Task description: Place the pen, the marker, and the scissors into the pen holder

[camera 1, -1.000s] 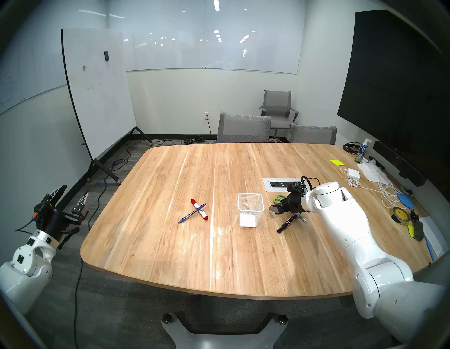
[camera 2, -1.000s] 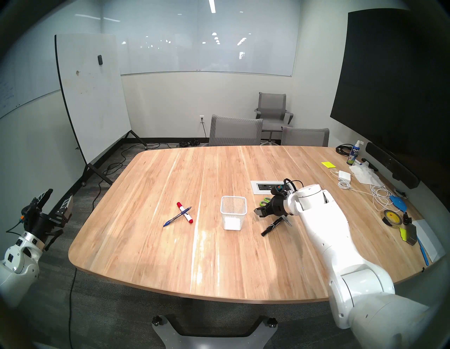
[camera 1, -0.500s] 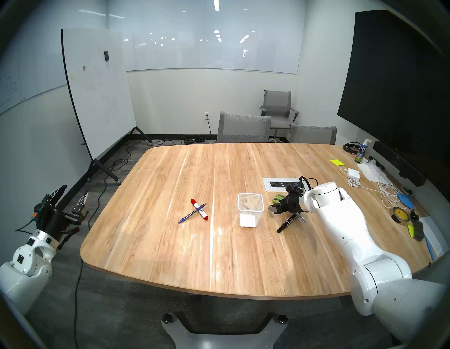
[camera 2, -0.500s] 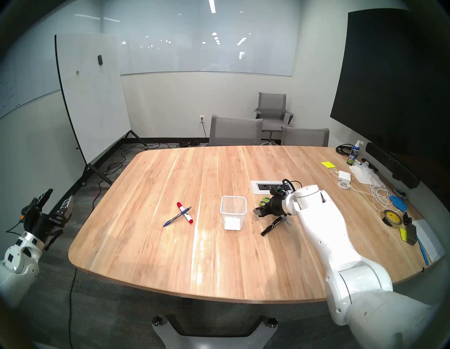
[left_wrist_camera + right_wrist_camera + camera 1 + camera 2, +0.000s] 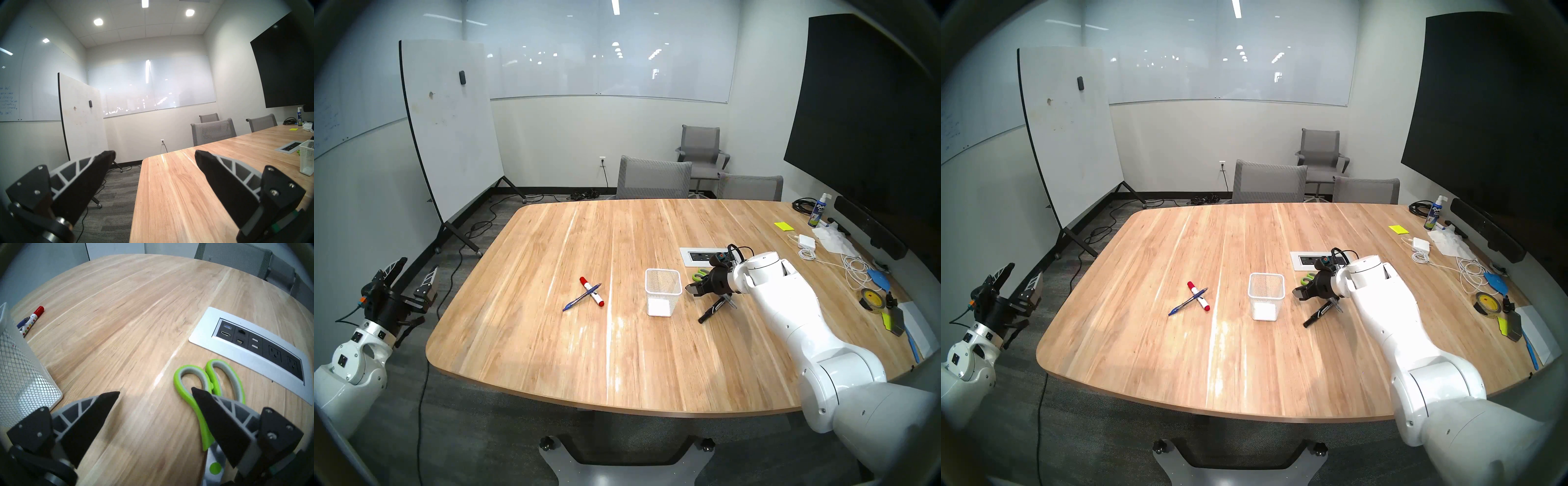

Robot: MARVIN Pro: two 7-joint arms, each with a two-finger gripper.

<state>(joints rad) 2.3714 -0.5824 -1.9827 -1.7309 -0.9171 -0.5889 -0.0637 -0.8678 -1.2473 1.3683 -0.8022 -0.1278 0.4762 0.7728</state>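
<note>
The white mesh pen holder (image 5: 663, 295) stands upright mid-table. Left of it the blue pen (image 5: 582, 297) lies crossed over a white marker with red ends (image 5: 593, 292). On the holder's right lie the scissors (image 5: 209, 378) with lime-green handles, and a black marker (image 5: 712, 309) rests across their blades. My right gripper (image 5: 155, 390) hangs open and empty just above the table between holder and scissors. In the right wrist view, its right finger overlaps a green handle. My left gripper (image 5: 419, 264) is open and empty off the table's left side.
A recessed power outlet panel (image 5: 704, 256) sits just behind the scissors. Cables, a charger, a tape roll, a spray bottle and papers crowd the table's right edge (image 5: 857, 271). Grey chairs stand at the far side, and a rolling whiteboard (image 5: 449, 129) at the left.
My right arm has crept slightly left and farther out toward the scissors' handles, with its jaws still open. The left arm and the objects have not moved.
</note>
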